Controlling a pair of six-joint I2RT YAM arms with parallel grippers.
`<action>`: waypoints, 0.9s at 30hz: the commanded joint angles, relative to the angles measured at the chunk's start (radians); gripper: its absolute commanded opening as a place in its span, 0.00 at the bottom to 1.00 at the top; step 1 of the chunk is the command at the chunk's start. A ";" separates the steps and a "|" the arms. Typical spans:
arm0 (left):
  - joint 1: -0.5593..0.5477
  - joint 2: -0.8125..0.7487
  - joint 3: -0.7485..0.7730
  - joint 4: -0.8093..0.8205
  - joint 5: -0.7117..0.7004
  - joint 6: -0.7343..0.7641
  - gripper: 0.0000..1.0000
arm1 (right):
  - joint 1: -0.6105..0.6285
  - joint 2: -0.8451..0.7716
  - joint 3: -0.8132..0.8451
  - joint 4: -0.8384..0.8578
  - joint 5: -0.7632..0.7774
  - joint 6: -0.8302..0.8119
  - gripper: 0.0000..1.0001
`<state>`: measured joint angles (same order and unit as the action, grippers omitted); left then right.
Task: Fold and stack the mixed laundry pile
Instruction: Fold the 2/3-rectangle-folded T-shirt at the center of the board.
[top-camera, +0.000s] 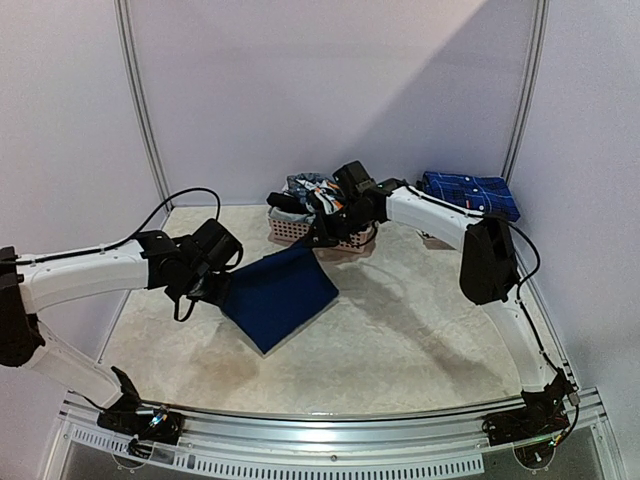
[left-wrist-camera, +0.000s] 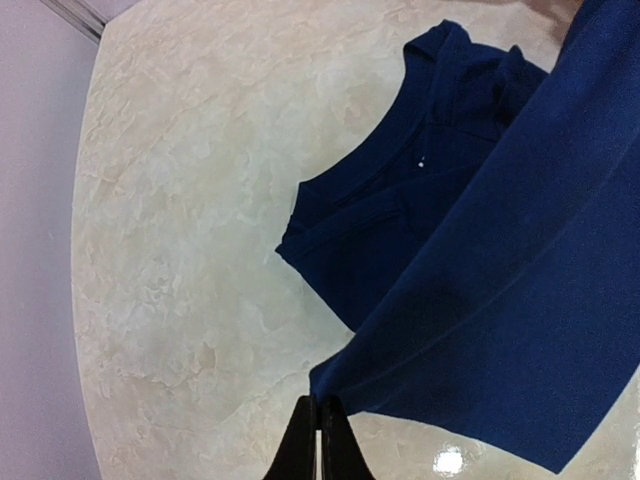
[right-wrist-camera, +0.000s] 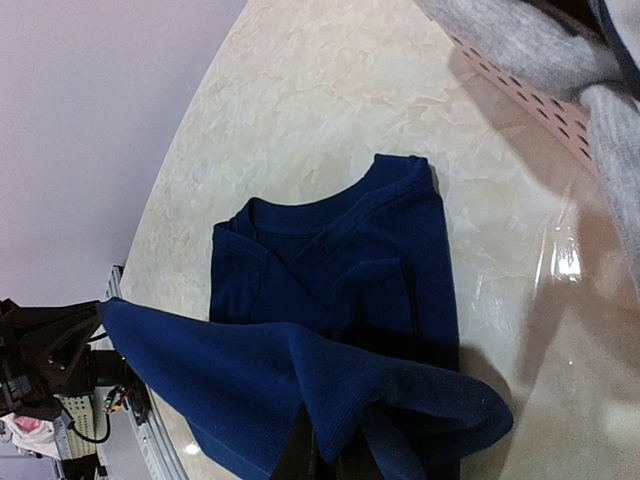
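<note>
**Top external view**
- Left gripper (top-camera: 224, 288): jaws pressed together on the near-left corner of the navy T-shirt (top-camera: 285, 295). The cloth spreads away to this gripper's right.
- Right gripper (top-camera: 318, 242): jaws narrow, pinching the far corner of the same shirt. The held edge runs roughly level from this gripper to the left one.
- Pink basket (top-camera: 290, 232): just behind the right gripper, carrying the rest of the laundry pile (top-camera: 305, 188).
- Blue checked cloth (top-camera: 470, 192): well off to the right gripper's right, at the back corner of the table (top-camera: 420, 330).

**Left wrist view**
- Fingers (left-wrist-camera: 300, 450): closed tight, with a corner of navy fabric nipped at their tips.
- The lifted sheet stretches away ahead and to the right.
- Ahead, under the lifted sheet, the rest of the shirt lies flat on the pale marbled table, neckline showing.

**Right wrist view**
- This gripper's fingers are mostly buried in a bunched navy fold, which they clamp.
- Ahead, the shirt body lies flat with its collar on the far side.
- Ahead to the right stands the basket wall, with a grey garment (right-wrist-camera: 520, 40) hanging over it.
</note>
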<state>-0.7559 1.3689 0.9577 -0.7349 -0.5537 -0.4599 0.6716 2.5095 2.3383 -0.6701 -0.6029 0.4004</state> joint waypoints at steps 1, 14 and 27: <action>0.054 0.028 -0.038 0.019 -0.007 0.012 0.00 | -0.042 0.056 0.032 0.099 -0.062 0.027 0.00; 0.142 0.191 -0.048 0.119 0.010 0.025 0.00 | -0.078 0.138 0.031 0.298 -0.189 0.144 0.25; 0.179 0.333 -0.021 0.189 0.019 0.030 0.00 | -0.174 -0.012 -0.186 0.418 -0.332 0.214 0.49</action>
<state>-0.5949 1.6711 0.9173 -0.5724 -0.5293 -0.4339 0.5014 2.6019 2.2238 -0.2546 -0.9295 0.6384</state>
